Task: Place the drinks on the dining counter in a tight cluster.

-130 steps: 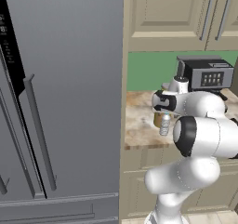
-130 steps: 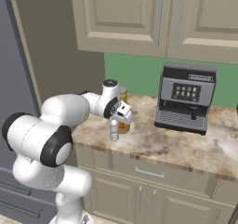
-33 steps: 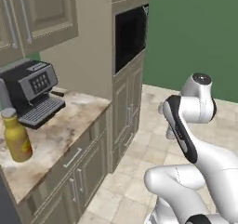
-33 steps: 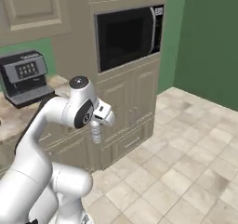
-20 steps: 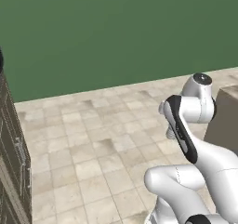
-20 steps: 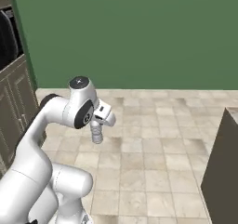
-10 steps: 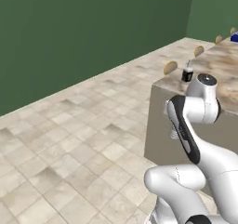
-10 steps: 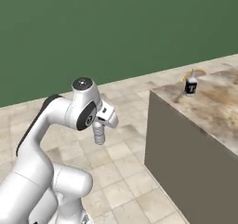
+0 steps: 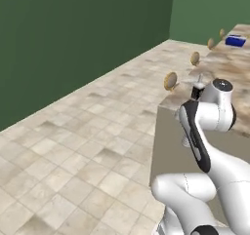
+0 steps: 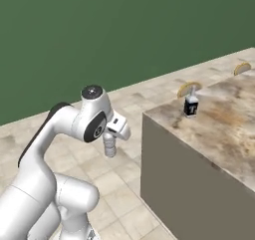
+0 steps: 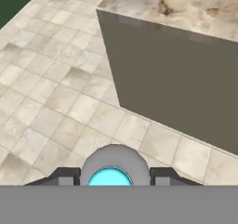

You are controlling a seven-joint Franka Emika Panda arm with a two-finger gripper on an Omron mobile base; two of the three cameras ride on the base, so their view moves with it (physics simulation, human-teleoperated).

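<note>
Gripper (image 10: 109,152) hangs out in front of the arm over the tiled floor, clamped on a small clear bottle (image 10: 109,145) that points downward from the hand. In the hand view the bottle's blue cap (image 11: 110,177) sits between the two dark fingertips (image 11: 65,176), one on each side of it. Ahead and to the right in the right base view stands the counter (image 10: 219,119), a long block with a tan marbled top and a plain grey-brown end wall. A whitish bottle (image 10: 191,106) with a black label stands upright near the counter's corner, well apart from the gripper. Round stools (image 9: 170,81) line the counter's far side, and a blue object (image 9: 236,41) lies farther down its top. A dark green wall (image 10: 99,30) backs the floor.
</note>
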